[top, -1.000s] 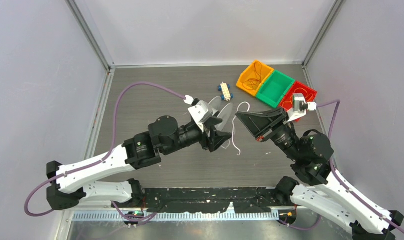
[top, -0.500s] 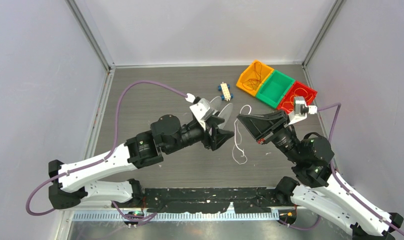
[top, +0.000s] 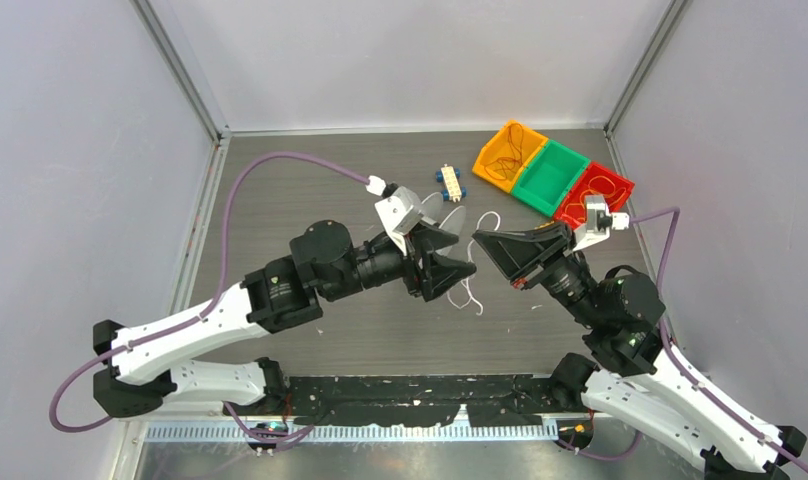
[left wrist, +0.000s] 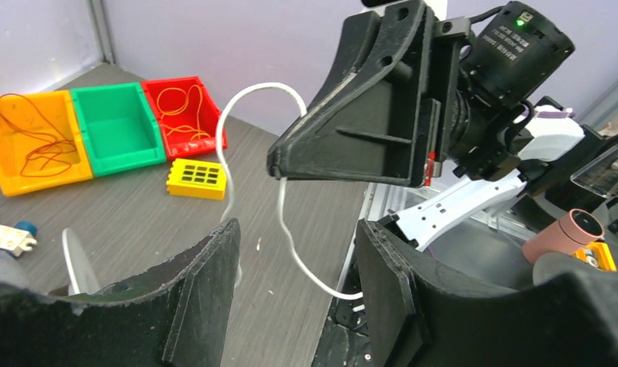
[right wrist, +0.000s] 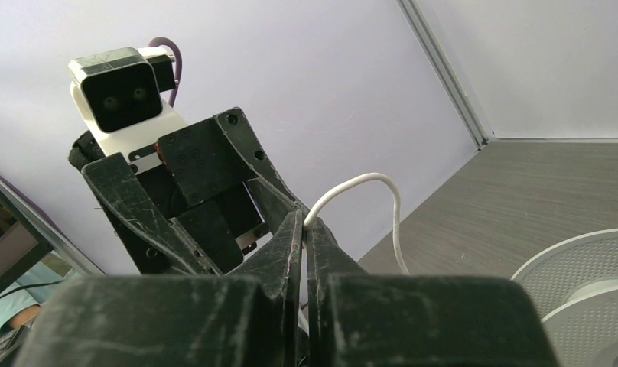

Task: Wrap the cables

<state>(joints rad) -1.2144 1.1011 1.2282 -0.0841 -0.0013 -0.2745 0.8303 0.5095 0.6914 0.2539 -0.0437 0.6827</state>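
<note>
Cord clamped in the fully closed right hand, its slack dangling just before the empty, half-spread left hand.

Thin, limp white cable, string-like, held up near the middle of the scene. Arcs up and over from the pressed-together tips of the right gripper, then hangs in two loose strands, curling into small loops low over the table.
</note>
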